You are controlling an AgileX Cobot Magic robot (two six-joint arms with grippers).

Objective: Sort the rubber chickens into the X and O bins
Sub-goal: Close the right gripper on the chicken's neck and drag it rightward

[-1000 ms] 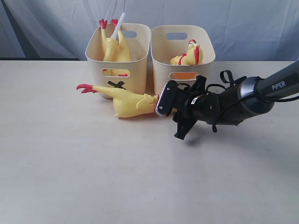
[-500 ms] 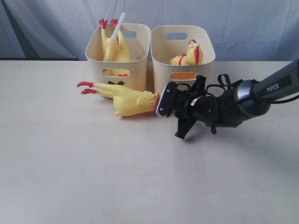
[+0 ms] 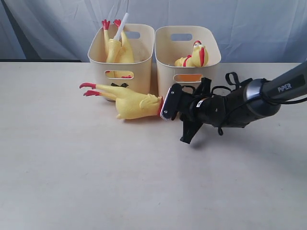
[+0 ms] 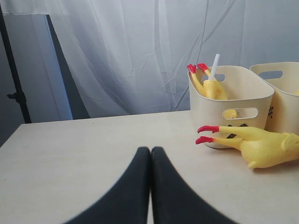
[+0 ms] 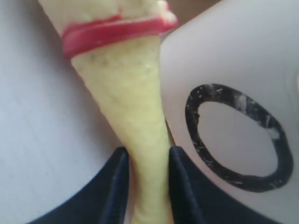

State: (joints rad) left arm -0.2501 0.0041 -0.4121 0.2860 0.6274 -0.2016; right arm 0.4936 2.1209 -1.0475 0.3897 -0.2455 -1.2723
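Yellow rubber chicken [image 3: 134,103] with red feet and a red neck band lies on its side on the pale surface [image 3: 96,182], just in front of two cream plastic rectangular bins. Its legs point to the left of the exterior view, angled a little upward. The right hand [image 3: 165,108], on a black arm [image 3: 249,103], is clamped on its thin neck: in the right wrist view both black fingers [image 5: 117,186] press the yellow neck from either side, beyond the red band. Just beside the neck stands a cream bin wall [image 5: 224,60] bearing a black O [image 5: 190,116].

The left-hand bin [image 3: 141,72] holds a second yellow chicken [image 3: 115,48], feet up, beside a white stick [image 3: 122,24]; a black mark [image 3: 120,86] on its front is mostly hidden. The right-hand bin [image 3: 211,67] holds a smaller yellow chicken piece [image 3: 194,57]. The left hand [image 4: 150,151], well apart from the bins, has its fingers pressed together on nothing.
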